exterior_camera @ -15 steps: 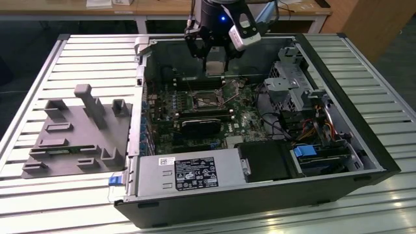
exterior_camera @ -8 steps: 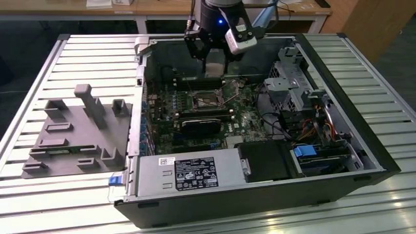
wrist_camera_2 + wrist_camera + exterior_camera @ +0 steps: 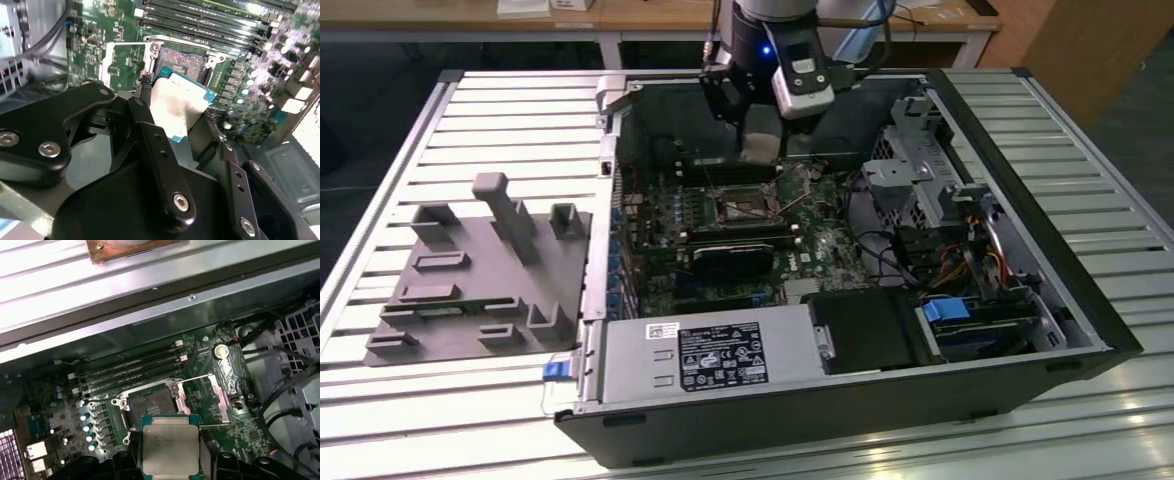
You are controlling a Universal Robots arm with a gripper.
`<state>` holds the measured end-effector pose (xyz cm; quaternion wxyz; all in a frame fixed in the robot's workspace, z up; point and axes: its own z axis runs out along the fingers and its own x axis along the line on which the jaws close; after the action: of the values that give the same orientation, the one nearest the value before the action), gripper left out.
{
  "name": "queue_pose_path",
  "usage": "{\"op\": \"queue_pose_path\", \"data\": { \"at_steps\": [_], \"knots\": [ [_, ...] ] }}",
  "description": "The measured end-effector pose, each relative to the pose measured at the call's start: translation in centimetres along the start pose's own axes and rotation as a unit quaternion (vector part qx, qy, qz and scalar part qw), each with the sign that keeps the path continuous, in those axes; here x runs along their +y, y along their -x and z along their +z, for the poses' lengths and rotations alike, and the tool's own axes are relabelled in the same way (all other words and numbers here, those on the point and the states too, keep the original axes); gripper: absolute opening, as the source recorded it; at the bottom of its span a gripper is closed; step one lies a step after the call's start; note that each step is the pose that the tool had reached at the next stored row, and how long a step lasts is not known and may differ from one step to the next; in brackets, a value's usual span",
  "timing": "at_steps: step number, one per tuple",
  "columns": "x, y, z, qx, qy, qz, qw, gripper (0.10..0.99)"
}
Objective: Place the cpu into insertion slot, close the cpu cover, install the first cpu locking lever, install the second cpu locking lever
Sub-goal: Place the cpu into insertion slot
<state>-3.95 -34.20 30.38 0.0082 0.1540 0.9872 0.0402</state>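
My gripper (image 3: 176, 114) is shut on the cpu (image 3: 181, 97), a flat square chip with a dull silver top and a blue-green edge, pinched between two black fingers (image 3: 150, 130). In both wrist views the cpu (image 3: 170, 442) hangs above the green board, just beside the insertion slot (image 3: 150, 405), not inside it. The slot (image 3: 182, 62) is a square black-rimmed socket with a dark centre and lies bare. The cpu cover (image 3: 218, 392) is a thin silver frame, swung open to one side of the slot. In the exterior view my gripper (image 3: 761, 148) hovers above the slot (image 3: 744, 207), inside the open computer case.
Long memory slots (image 3: 130, 371) run beside the socket. A black heatsink block (image 3: 731, 256), a grey power supply (image 3: 707, 360) and cable bundles (image 3: 947, 265) crowd the case. A grey fixture block (image 3: 480, 270) stands on the slatted table at the exterior view's left.
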Motion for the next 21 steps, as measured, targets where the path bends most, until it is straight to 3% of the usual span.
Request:
{"op": "queue_pose_path", "data": {
  "at_steps": [5, 9, 15, 21],
  "knots": [
    [-0.04, 0.0, 0.5, -0.0038, -0.0002, 0.046, 0.9989, 0.541],
    [-0.07, 0.0, 0.92, -0.0068, -0.0003, 0.083, 0.9965, 0.541],
    [-0.14, 0.0, 1.67, -0.0115, -0.0006, 0.14, 0.9901, 0.541],
    [-0.19, -0.01, 2.36, -0.0159, -0.0008, 0.193, 0.981, 0.541]
  ]
}}
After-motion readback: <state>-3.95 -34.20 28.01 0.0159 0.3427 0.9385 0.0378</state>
